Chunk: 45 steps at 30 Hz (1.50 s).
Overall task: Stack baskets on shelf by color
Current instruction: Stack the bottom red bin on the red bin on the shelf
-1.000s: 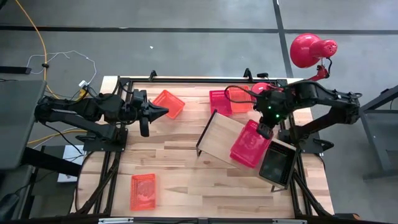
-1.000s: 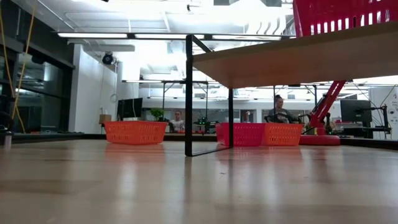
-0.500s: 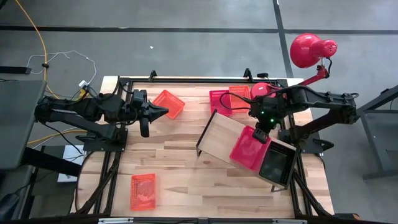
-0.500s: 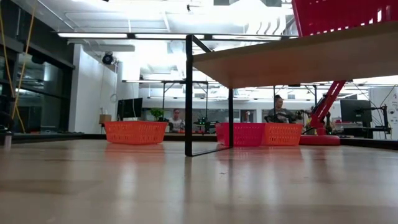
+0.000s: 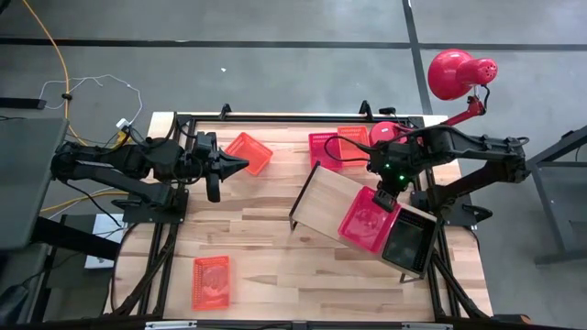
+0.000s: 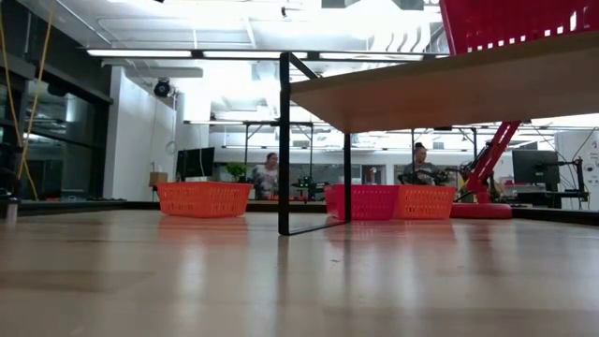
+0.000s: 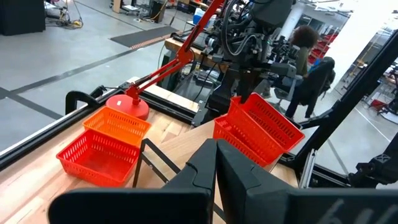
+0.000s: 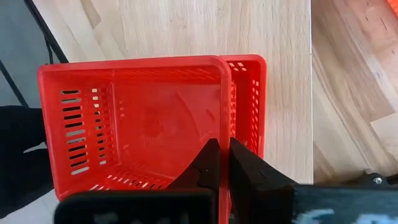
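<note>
My right gripper (image 5: 383, 194) (image 8: 224, 146) is shut on a red basket (image 5: 365, 218) (image 8: 137, 118) above the pale shelf board (image 5: 326, 197) (image 6: 449, 94). A second red basket (image 8: 249, 99) lies on the board under it, offset to one side. A black basket (image 5: 408, 243) sits at the board's right end. My left gripper (image 5: 244, 165) (image 7: 216, 149) is shut and hovers beside an orange basket (image 5: 249, 151) near the far edge. A red (image 5: 324, 149) and an orange basket (image 5: 354, 143) stand side by side on the tabletop. Another orange basket (image 5: 211, 280) lies near the near edge. My right gripper has the upper red basket by one side wall (image 8: 225, 124), at the end toward the table's far edge. One finger (image 8: 208, 168) is inside the basket and one outside. The fingers come from above, pointing down. The basket is slightly tilted over the lower red basket.
A red desk lamp (image 5: 454, 73) stands at the far right corner, its round base (image 5: 385, 130) close to my right arm. The shelf's black bracket (image 5: 298, 206) (image 6: 284, 140) stands on the tabletop. Bare wood (image 5: 266, 238) lies left of the shelf. People sit in the room behind.
My right gripper has carried the red basket a little toward the table's near edge and settled it lower over the other red basket on the shelf; in the last half second it has stayed still. A person in the background has moved.
</note>
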### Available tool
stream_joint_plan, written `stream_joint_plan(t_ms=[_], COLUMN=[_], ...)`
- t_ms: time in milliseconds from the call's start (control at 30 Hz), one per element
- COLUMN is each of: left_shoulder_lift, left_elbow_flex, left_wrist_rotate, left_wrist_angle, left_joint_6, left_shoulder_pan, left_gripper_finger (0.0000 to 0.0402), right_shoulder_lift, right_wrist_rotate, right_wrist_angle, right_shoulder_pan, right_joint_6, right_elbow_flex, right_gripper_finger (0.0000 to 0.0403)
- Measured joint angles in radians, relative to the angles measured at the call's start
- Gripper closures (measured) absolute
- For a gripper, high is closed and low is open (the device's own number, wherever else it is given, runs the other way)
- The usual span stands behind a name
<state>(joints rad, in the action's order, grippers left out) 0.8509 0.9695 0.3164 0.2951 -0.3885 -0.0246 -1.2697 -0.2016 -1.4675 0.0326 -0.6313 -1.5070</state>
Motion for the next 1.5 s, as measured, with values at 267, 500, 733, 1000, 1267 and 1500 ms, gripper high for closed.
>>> stream_joint_plan(t_ms=[267, 500, 733, 1000, 1267, 1500], left_shoulder_lift=[0.000, 0.000, 0.000, 0.000, 0.000, 0.000], left_elbow_flex=[0.000, 0.000, 0.000, 0.000, 0.000, 0.000], left_wrist_rotate=[-0.001, -0.001, 0.000, 0.000, 0.001, 0.001], left_wrist_angle=[0.000, 0.000, 0.000, 0.000, 0.000, 0.000], left_joint_6=[-0.001, -0.001, -0.001, -0.001, -0.001, -0.001], left_shoulder_pan=[0.000, 0.000, 0.000, 0.000, 0.000, 0.000], left_gripper_finger=[0.0401, 0.0401, 0.0401, 0.0401, 0.0401, 0.0401], right_shoulder_lift=[0.000, 0.000, 0.000, 0.042, 0.130, 0.166], right_wrist_rotate=[0.000, -0.010, -0.011, -0.038, 0.122, 0.201], right_wrist_angle=[-0.003, -0.003, 0.010, 0.010, 0.034, 0.213], right_shoulder_pan=[0.000, 0.000, 0.000, 0.000, 0.078, 0.208], right_joint_6=[-0.023, -0.024, -0.005, 0.001, -0.072, -0.132], right_elbow_flex=[0.000, -0.001, -0.001, -0.001, -0.001, 0.111], right_gripper_finger=[0.0403, 0.0373, 0.0291, 0.0239, 0.0238, 0.0238])
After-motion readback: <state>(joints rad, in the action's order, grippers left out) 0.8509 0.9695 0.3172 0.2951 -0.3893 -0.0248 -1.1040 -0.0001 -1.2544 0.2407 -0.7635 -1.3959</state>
